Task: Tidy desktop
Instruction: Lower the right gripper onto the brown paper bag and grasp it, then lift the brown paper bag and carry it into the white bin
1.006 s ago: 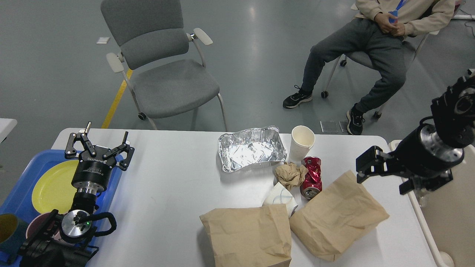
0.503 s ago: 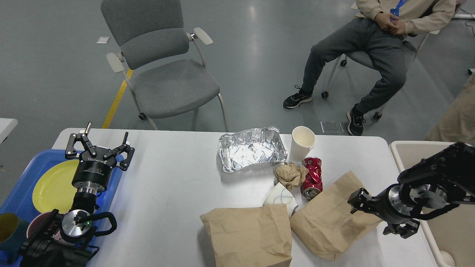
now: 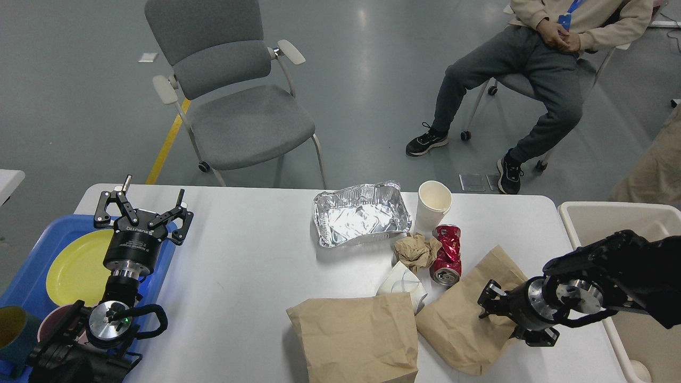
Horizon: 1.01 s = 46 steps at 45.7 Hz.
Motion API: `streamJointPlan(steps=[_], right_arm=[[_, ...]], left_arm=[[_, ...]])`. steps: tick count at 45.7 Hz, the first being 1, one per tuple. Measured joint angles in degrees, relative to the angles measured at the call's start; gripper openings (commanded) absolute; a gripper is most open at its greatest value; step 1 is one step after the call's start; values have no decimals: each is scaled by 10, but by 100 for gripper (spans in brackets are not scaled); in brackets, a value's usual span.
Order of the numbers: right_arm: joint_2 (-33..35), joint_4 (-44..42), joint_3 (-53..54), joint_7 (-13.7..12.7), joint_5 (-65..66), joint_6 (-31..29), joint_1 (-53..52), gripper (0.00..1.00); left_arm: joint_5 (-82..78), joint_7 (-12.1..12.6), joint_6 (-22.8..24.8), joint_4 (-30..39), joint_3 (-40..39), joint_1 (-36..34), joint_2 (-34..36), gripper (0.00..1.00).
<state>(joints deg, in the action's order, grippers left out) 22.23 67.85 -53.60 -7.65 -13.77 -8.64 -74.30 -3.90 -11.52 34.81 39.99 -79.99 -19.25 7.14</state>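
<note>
The white desktop [image 3: 255, 255] holds a crinkled foil tray [image 3: 362, 215], a white paper cup [image 3: 433, 205], a crushed red can [image 3: 446, 252], a ball of brown paper [image 3: 415, 251] and a squashed white cup [image 3: 401, 284]. Two brown paper bags lie at the front, one in the middle [image 3: 356, 335] and one to the right [image 3: 468, 314]. My right gripper [image 3: 503, 319] is low over the right bag's right edge, its fingers spread and empty. At the table's left edge my left gripper [image 3: 142, 210] stands open above the blue tray, holding nothing.
A blue tray [image 3: 32, 266] at the left carries a yellow plate [image 3: 74, 266], a teal cup [image 3: 10, 330] and a pink bowl [image 3: 50, 322]. A cream-white bin [image 3: 612, 218] stands off the table's right end. Behind the table are a grey chair [image 3: 239, 117] and a seated person [image 3: 532, 69].
My right arm has dropped from high above, down onto the right paper bag. The left arm and the objects on the table have not moved.
</note>
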Motion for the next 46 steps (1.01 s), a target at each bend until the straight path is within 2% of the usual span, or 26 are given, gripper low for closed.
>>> streamJointPlan(steps=[8, 19, 39, 46], right_arm=[[-3, 0, 0, 0, 0, 10, 8, 0], [-6, -1, -1, -2, 1, 53, 25, 0], [-1, 5, -4, -6, 1, 54, 20, 0], [22, 20, -12, -14, 1, 27, -4, 0]], left_arm=[[0, 0, 0, 0, 0, 0, 0, 96], [0, 0, 0, 0, 0, 0, 0, 96], [0, 1, 0, 0, -1, 0, 0, 96], [0, 1, 0, 0, -1, 0, 1, 96]])
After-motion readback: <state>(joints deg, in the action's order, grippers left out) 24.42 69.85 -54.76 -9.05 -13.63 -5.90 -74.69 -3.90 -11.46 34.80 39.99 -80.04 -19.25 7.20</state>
